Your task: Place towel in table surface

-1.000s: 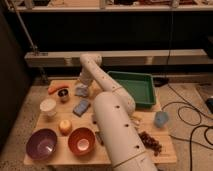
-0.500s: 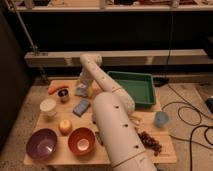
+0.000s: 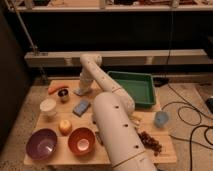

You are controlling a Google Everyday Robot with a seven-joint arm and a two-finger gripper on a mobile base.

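Note:
My white arm reaches from the bottom of the view across the wooden table (image 3: 55, 160) to its far side. The gripper (image 3: 82, 89) is at the arm's end, low over the far middle of the table. A small pale grey piece, which looks like the towel (image 3: 80, 92), lies on the table right at the gripper. I cannot tell whether the gripper is touching it.
A green tray (image 3: 134, 88) stands at the far right. A carrot (image 3: 57, 88), a small dark cup (image 3: 63, 95), a white bowl (image 3: 48, 106), a blue sponge (image 3: 81, 107), an apple (image 3: 65, 126), an orange bowl (image 3: 81, 141) and a purple bowl (image 3: 41, 144) are on the left. A blue cup (image 3: 161, 118) and grapes (image 3: 150, 141) are on the right.

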